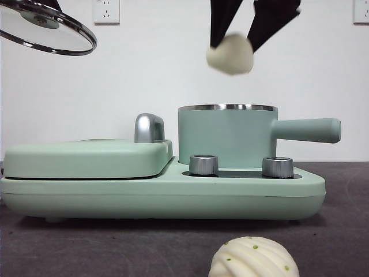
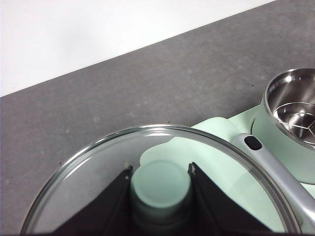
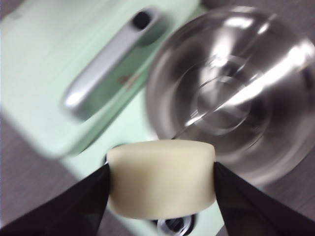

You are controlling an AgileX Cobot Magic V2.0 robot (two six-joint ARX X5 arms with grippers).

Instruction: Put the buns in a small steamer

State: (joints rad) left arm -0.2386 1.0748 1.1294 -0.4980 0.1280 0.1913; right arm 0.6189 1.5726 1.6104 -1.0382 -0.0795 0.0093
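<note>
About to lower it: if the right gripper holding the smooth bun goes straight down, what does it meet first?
Probably the open steamer. The right gripper holds the smooth bun above the pot's rim, and its wrist view shows the steel bowl just beyond the bun, so depth alignment is uncertain; it may clip the near rim.

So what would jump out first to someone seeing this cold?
The smooth cream-white bun pinched in the right gripper, high above the open mint-green steamer pot. Next, the steel-rimmed glass lid held aloft by the left gripper over the flat griddle. A ridged, green-specked bun waits on the table.
</note>
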